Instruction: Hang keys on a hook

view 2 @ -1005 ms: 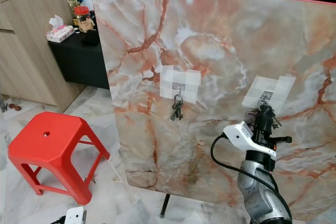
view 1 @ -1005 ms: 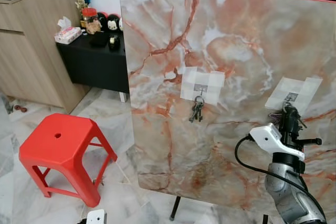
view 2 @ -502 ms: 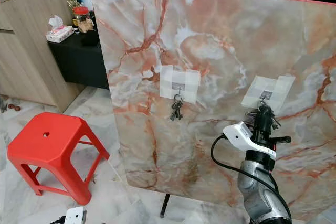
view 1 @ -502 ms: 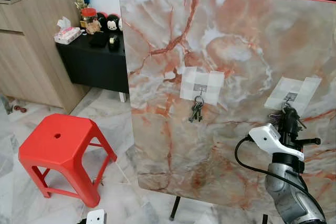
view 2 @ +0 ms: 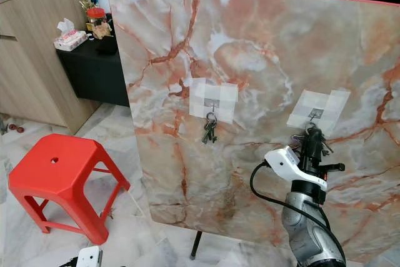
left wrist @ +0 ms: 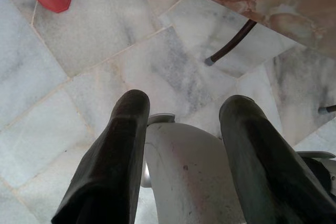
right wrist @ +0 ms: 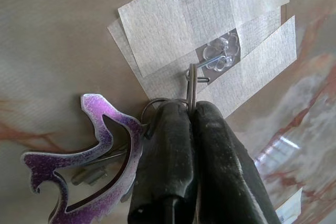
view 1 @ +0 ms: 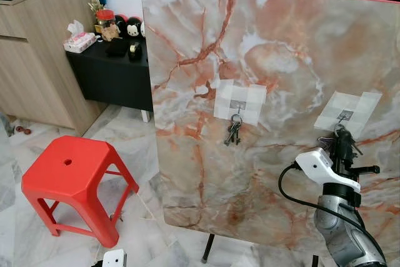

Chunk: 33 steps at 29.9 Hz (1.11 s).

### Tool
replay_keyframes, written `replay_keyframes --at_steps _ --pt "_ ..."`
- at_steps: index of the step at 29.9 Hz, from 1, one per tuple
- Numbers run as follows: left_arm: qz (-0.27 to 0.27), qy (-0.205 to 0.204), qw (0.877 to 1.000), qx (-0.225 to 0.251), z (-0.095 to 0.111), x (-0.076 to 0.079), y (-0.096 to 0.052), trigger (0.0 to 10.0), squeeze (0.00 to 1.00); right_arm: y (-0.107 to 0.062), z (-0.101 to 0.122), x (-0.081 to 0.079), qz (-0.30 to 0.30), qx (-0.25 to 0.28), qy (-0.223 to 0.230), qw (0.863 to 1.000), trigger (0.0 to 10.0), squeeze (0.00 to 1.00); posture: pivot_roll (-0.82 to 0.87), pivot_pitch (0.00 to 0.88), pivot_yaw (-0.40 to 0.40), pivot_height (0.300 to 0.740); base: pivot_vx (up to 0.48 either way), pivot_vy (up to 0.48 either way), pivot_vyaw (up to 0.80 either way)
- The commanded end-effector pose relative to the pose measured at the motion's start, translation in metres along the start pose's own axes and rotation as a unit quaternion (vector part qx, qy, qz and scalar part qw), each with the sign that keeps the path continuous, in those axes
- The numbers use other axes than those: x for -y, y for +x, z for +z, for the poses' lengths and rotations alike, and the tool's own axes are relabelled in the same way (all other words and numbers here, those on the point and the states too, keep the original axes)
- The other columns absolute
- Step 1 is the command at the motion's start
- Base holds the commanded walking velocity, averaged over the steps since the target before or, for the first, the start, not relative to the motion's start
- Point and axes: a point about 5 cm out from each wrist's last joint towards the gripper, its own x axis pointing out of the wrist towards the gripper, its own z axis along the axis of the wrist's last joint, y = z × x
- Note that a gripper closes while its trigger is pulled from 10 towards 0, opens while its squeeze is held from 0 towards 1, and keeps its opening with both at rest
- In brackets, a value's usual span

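Orange-veined marble board [view 1: 275, 48] with red edge, translucent white tape patches [right wrist: 210, 35], glittery purple key charm [right wrist: 100, 166], red stool [view 1: 72, 182], grey-white marble floor [left wrist: 79, 61], black jaws

Stool [view 1: 69, 176] left of board [view 1: 275, 48]; cabinet [view 1: 37, 42] behind stool.

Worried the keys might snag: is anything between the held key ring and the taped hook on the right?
Nothing visible. The right gripper holds the key ring on the hook; the purple fob hangs beside it.
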Motion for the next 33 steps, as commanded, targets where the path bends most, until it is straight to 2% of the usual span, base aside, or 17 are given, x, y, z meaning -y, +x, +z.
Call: replay_keyframes --at_steps 1,2,3,14,21,25,28,33 --pt "-0.002 0.001 1.0 -0.014 -0.006 0.0 -0.001 10.0 0.0 0.002 0.003 -0.001 0.007 0.002 0.008 1.0 10.0 0.04 0.1 0.0 -0.067 0.74 0.0 0.0 0.0" --pt "-0.002 0.001 1.0 -0.014 -0.006 0.0 -0.001 10.0 0.0 0.001 0.003 -0.001 0.008 0.002 0.009 1.0 10.0 0.04 0.1 0.0 -0.067 0.74 0.0 0.0 0.0" --pt "-0.002 0.001 1.0 -0.014 -0.006 0.0 -0.001 10.0 0.0 0.001 0.003 -0.001 0.009 0.001 0.014 1.0 10.0 1.0 0.1 0.0 -0.068 0.74 0.0 0.0 0.0" --pt "-0.004 0.002 1.0 -0.015 -0.009 0.002 -0.002 10.0 0.0 -0.002 0.009 0.003 0.001 0.015 0.035 0.999 10.0 1.0 0.1 0.0 -0.069 0.74 0.0 0.0 0.0" --pt "-0.006 0.002 1.0 -0.017 -0.009 0.003 -0.002 10.0 0.0 -0.013 0.004 0.0 0.02 0.009 0.036 0.999 10.0 1.0 0.1 0.0 -0.069 0.74 0.0 0.0 0.0" --pt "-0.006 0.003 1.0 -0.017 -0.009 0.002 -0.002 10.0 0.0 -0.027 0.002 -0.011 0.085 0.009 0.048 0.995 10.0 1.0 0.1 0.0 -0.069 0.74 0.0 0.0 0.0" --pt "-0.006 0.003 1.0 -0.018 -0.01 0.002 -0.002 10.0 0.0 -0.041 0.001 -0.027 0.17 0.009 0.072 0.983 10.0 1.0 0.1 0.0 -0.071 0.74 0.0 0.0 0.0" --pt "-0.006 0.005 1.0 -0.02 -0.01 0.004 -0.001 10.0 0.0 -0.051 -0.005 -0.039 0.224 -0.024 0.11 0.968 10.0 1.0 0.1 0.0 -0.07 0.74 0.0 0.0 0.0"
